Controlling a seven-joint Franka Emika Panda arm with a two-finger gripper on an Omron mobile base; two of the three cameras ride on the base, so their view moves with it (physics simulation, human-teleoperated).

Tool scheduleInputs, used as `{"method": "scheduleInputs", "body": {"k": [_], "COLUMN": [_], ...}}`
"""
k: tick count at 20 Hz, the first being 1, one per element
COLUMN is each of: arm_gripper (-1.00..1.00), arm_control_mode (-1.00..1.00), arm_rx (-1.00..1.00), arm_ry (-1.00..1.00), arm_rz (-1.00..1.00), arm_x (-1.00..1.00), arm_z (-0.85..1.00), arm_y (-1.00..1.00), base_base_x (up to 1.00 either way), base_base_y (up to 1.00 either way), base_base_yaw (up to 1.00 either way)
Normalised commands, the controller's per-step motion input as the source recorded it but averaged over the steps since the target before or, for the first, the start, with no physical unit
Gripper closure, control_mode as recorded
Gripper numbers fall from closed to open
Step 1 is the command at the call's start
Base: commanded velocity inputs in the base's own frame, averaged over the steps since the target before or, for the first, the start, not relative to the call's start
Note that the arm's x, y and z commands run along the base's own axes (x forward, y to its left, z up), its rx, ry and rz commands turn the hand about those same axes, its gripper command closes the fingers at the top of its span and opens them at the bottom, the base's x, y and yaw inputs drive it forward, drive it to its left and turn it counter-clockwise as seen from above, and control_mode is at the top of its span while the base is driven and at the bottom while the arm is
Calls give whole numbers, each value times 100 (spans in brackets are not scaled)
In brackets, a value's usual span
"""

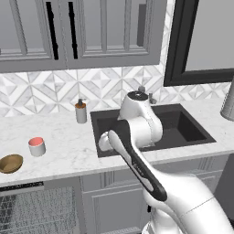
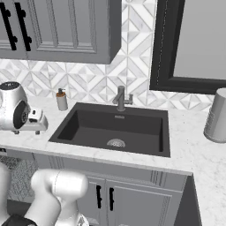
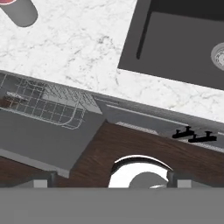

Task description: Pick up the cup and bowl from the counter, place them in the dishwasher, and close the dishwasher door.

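Observation:
The cup (image 1: 36, 146), grey with a salmon-red rim, stands on the white marble counter (image 1: 68, 144) left of the sink; the hand view catches it in its top left corner (image 3: 19, 12). The brown bowl (image 1: 10, 163) lies near the counter's front edge, left of the cup. Below them the dishwasher (image 1: 36, 211) stands open, its wire rack (image 3: 41, 104) showing and the dishwasher door (image 3: 41, 141) lowered flat. My gripper (image 3: 110, 181) hovers over the counter's front edge between cup and sink. It is open, its fingertips (image 3: 41, 182) wide apart with nothing between them.
A dark sunken sink (image 1: 183, 125) with a faucet (image 2: 120, 98) lies to the right. A soap bottle (image 1: 81, 111) stands by the backsplash. A grey cylindrical container (image 2: 217, 115) sits at the far right. Grey cabinet doors (image 3: 194, 136) with black handles are under the sink, above dark wood floor (image 3: 131, 146).

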Motion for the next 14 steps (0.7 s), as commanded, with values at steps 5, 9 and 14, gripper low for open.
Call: {"method": "scheduleInputs", "body": {"k": [5,9,14], "arm_gripper": [-100,-100,-100], "arm_control_mode": [-100,-100,-100], "arm_rx": [-1,-3,-9], "arm_ry": [0,0,3], "arm_rz": [0,0,0], "arm_x": [17,54,62], "arm_z": [-35,-30,-3], "arm_y": [100,100,100], "base_base_x": [0,0,0], "base_base_y": [0,0,0], "base_base_yaw": [0,0,0]}}
